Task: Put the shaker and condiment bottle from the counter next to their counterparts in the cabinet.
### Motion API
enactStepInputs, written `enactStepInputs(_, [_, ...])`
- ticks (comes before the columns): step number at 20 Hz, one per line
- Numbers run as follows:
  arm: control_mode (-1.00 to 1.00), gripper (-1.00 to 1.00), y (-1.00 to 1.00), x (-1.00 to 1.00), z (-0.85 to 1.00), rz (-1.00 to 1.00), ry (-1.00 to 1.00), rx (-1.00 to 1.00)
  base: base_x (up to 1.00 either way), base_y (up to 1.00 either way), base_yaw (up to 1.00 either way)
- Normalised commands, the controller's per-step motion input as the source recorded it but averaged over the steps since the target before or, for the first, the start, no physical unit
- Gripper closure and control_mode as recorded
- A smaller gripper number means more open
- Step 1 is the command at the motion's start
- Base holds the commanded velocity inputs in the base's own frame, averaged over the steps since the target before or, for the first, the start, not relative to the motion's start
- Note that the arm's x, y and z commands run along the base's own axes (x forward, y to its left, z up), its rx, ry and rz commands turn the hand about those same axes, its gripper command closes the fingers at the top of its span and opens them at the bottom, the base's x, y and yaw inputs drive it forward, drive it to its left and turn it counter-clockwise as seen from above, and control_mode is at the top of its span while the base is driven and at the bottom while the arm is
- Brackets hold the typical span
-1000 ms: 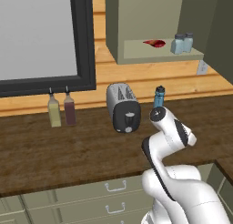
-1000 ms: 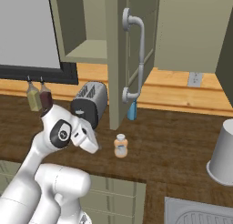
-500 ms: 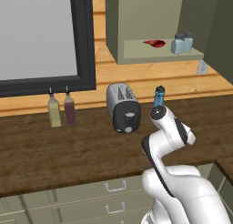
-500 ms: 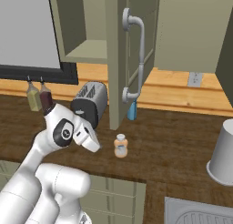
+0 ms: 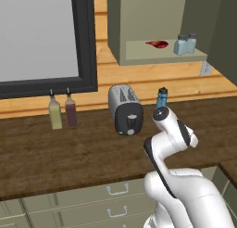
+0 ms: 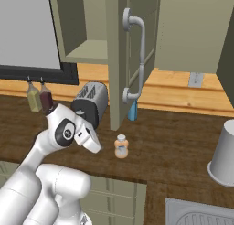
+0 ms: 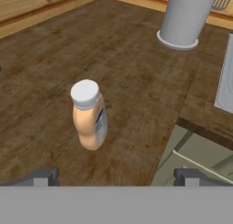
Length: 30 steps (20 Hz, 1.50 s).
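The condiment bottle (image 7: 88, 114), tan-orange with a whitish cap, stands upright on the dark wooden counter (image 7: 132, 82) near its front edge, and it also appears as the condiment bottle (image 6: 121, 146). My gripper (image 7: 116, 177) is open, its fingertips (image 7: 41, 176) spread wide a short way before the bottle and not touching it. In the open olive-green cabinet (image 5: 139, 23), two pale-blue shakers (image 5: 181, 45) stand side by side on the shelf, right of the flat red condiment item (image 5: 157, 44).
A toaster (image 5: 126, 110) and a taller blue bottle (image 5: 161, 98) stand behind my arm. Yellow and dark-red bottles (image 5: 62, 112) sit at the left wall. The cabinet door (image 6: 119, 59) with its metal handle juts out. A grey cylinder (image 6: 225, 153) and a sink (image 6: 201, 212) lie to the right.
The arm's elbow has crept slightly up and left; the hand stays low, pointed at the condiment bottle. The bottle has not moved.
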Motion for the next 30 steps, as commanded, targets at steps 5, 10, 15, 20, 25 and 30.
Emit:
enactStepInputs(5, [-1.0,-1.0,0.0,0.12,-0.09,0.0,0.0,0.0,0.0,0.0,0.0])
enactStepInputs(10, [-1.0,-1.0,0.0,0.36,-0.1,0.0,0.0,0.0,0.0,0.0,0.0])
enactStepInputs(15, [-1.0,-1.0,-0.01,0.27,-0.2,0.0,0.0,0.0,0.0,0.0,0.0])
enactStepInputs(20, [-1.0,-1.0,-0.01,0.04,-0.07,0.0,0.0,0.0,0.0,0.0,0.0])
enactStepInputs(25, [-1.0,-1.0,-0.07,0.15,-0.05,0.0,0.0,0.0,0.0,0.0,0.0])
enactStepInputs(30, [-1.0,-1.0,-0.09,0.23,-0.09,0.0,0.0,0.0,0.0,0.0,0.0])
